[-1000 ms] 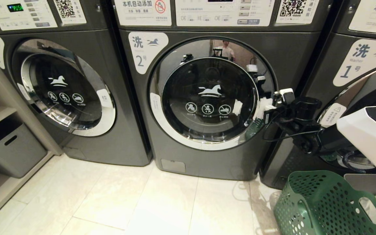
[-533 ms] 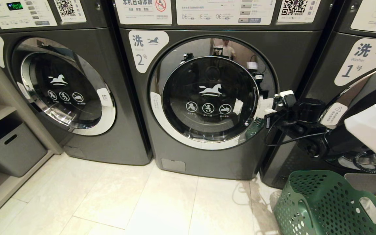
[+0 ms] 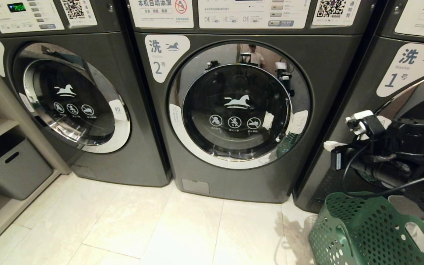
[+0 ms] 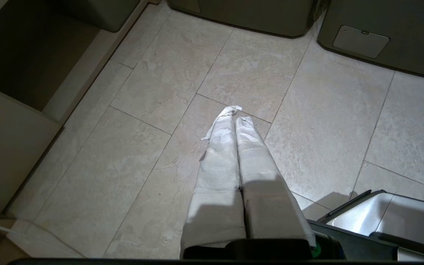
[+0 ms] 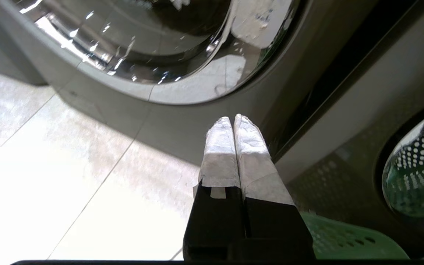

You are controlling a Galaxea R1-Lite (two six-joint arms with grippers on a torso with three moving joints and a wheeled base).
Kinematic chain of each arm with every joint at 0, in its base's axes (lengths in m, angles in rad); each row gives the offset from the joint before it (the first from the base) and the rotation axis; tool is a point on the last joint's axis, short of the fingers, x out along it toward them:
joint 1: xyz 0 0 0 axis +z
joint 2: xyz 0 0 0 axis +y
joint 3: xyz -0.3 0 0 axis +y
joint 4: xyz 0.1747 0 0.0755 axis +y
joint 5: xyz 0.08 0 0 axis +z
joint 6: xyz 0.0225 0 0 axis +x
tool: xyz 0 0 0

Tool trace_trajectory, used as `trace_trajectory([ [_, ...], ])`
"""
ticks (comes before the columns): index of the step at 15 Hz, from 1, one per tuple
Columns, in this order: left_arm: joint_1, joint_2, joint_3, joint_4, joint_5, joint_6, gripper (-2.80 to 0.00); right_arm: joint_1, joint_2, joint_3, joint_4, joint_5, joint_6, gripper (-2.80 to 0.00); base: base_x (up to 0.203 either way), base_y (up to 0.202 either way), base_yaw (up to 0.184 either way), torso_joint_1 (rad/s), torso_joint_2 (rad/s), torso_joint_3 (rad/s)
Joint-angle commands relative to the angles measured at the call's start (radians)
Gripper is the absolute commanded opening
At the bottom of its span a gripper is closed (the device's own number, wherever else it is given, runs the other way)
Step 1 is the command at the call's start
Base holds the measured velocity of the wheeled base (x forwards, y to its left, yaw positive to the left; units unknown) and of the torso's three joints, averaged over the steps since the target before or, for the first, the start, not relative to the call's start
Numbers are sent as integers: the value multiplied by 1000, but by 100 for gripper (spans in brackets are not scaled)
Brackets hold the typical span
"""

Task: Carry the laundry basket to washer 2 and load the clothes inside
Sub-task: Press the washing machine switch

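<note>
Washer 2 (image 3: 234, 110), its round door closed, stands between two matching machines on a tiled floor (image 3: 160, 228). The green laundry basket (image 3: 366, 232) sits on the floor to the right of washer 2, in front of the washer marked 1 (image 3: 410, 70). Just above the basket, the right gripper (image 5: 233, 119) hangs with its taped fingers pressed together, holding nothing, near washer 2's lower right corner. The left gripper (image 4: 235, 117) is likewise closed and empty, over bare tiles before the washers.
</note>
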Motion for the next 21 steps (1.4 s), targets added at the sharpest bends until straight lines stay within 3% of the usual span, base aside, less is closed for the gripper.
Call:
trace_trajectory([
  [1,90,-64,44,17,-47,-3,-280,0,-189,144,-3,2,-13,-280,0,0,0,0,0,0],
  [3,98,-71,66,25,-80,-14,-280,0,-280,218,0,2,-25,-280,0,0,0,0,0,0],
  [5,89,-95,135,-54,-187,-13,-280,1,-348,241,4,4,-52,-280,0,0,0,0,0,0],
  [9,52,-270,445,-295,-249,100,-280,37,-419,172,65,41,-72,-280,0,0,0,0,0,0],
  [11,47,-315,609,-374,-239,112,-280,74,-411,63,105,52,-68,-280,0,0,0,0,0,0],
  [12,45,-329,649,-435,-226,105,-280,84,-392,-14,127,54,-63,-280,0,0,0,0,0,0],
  [14,44,-334,661,-451,-241,100,-280,112,-329,-172,149,52,-56,-280,0,0,0,0,0,0],
  [16,44,-334,688,-515,-378,171,-280,163,-219,-331,166,26,-62,-280,0,0,0,0,0,0],
  [17,44,-334,731,-552,-398,184,-280,183,-172,-406,182,4,-64,-280,0,0,0,0,0,0],
  [19,44,-333,779,-633,-389,153,-280,202,-68,-552,207,-23,-66,-280,0,0,0,0,0,0],
  [21,44,-333,790,-635,-388,118,-280,207,43,-706,215,-27,-65,-280,0,0,0,0,0,0],
])
